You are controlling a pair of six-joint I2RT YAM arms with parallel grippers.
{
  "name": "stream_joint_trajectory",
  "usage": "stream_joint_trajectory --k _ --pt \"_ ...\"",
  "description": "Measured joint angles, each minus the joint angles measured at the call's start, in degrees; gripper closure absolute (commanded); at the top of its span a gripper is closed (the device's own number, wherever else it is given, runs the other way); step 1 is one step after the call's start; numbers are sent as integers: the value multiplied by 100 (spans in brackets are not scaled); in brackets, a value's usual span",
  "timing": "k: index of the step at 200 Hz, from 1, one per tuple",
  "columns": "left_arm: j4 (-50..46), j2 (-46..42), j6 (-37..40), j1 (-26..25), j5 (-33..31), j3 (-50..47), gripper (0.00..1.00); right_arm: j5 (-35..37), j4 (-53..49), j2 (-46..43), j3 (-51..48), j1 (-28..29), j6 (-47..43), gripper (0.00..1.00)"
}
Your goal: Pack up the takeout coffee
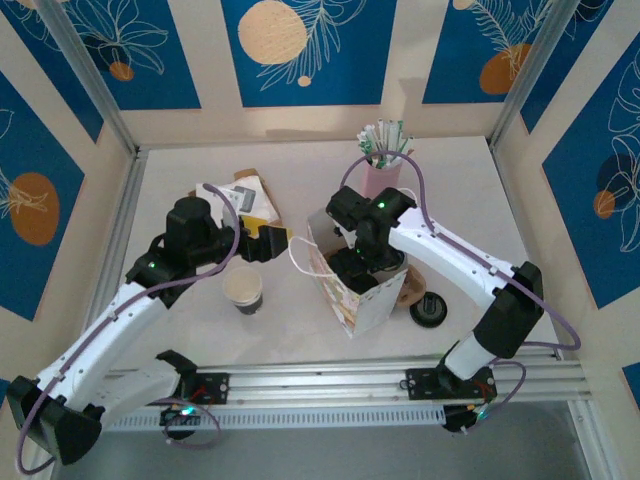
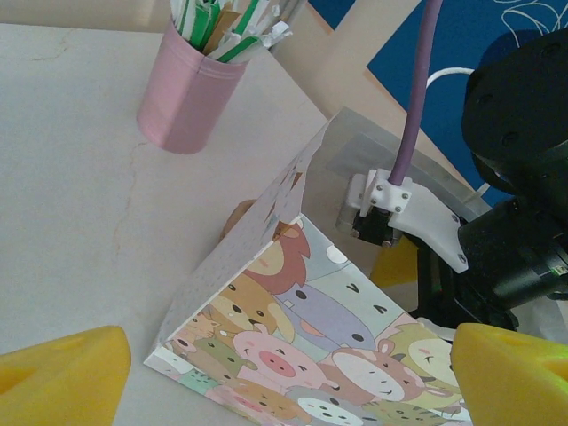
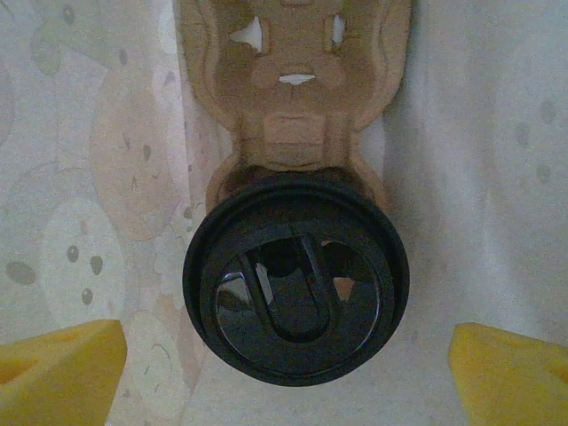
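The takeout coffee [image 3: 295, 288], seen from above by its round black lid, stands inside the cartoon-animal paper bag [image 1: 360, 305], seated in a brown cardboard cup carrier [image 3: 293, 106]. My right gripper [image 3: 288, 377] reaches down into the bag and is open, its yellow fingers [image 3: 62, 368] standing clear of the lid on either side. My left gripper [image 1: 265, 242] is open just left of the bag. In the left wrist view, the bag's printed side [image 2: 302, 355] lies between the left gripper's yellow fingertips [image 2: 510, 373], which do not touch it.
A lidless cup with a white inside [image 1: 243, 290] stands in front of the left gripper. A loose black lid [image 1: 428, 308] lies right of the bag. A pink cup of straws [image 1: 384, 170] stands behind it, and a brown packet [image 1: 250, 195] lies at the back left.
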Motion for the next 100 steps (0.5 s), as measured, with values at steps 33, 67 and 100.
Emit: stream_joint_trajectory --k 33,67,100 --pt "-22 0 2 -15 -4 76 7 35 -28 -142 28 39 39 7" --pt "-68 0 4 -33 -22 142 7 46 -55 -258 125 87 90 11" --pt "-94 0 4 -59 -44 149 7 87 -57 -328 166 111 133 18"
